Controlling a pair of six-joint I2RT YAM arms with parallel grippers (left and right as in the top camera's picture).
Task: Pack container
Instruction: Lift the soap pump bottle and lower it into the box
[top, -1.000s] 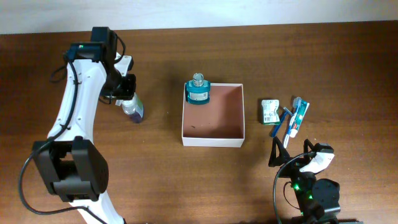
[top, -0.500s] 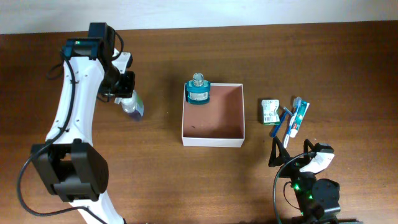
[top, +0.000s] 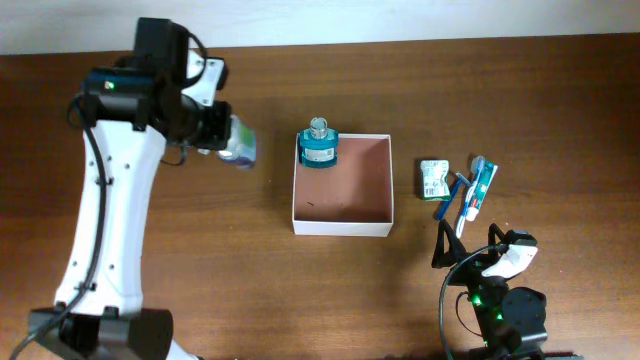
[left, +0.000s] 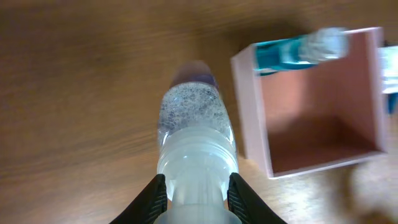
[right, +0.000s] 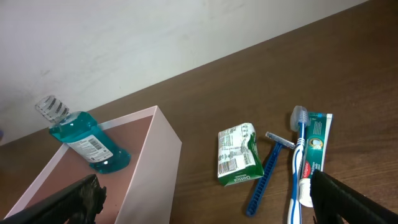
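Observation:
The container (top: 342, 228), a white-walled square box with a reddish-brown floor, sits mid-table. A teal mouthwash bottle (top: 320, 146) stands in its far left corner. My left gripper (top: 224, 133) is shut on a clear bottle (top: 240, 146) with a purple end, held above the table left of the container. In the left wrist view the fingers clamp the clear bottle (left: 196, 130) at its neck, my left gripper (left: 197, 198) facing the container (left: 249, 112) and the teal bottle (left: 292, 50). My right gripper (right: 205, 211) stands open and empty near the front right, also seen overhead (top: 468, 245).
Right of the container lie a green sachet (top: 433, 178), a blue razor (top: 450, 200), a toothbrush (right: 300, 155) and a toothpaste tube (top: 482, 190). In the right wrist view the sachet (right: 237, 154) and razor (right: 267, 174) lie beside the container's wall (right: 165, 155).
My left arm has lifted the clear bottle off the table and carried it to the right, toward the container. The right arm has not moved.

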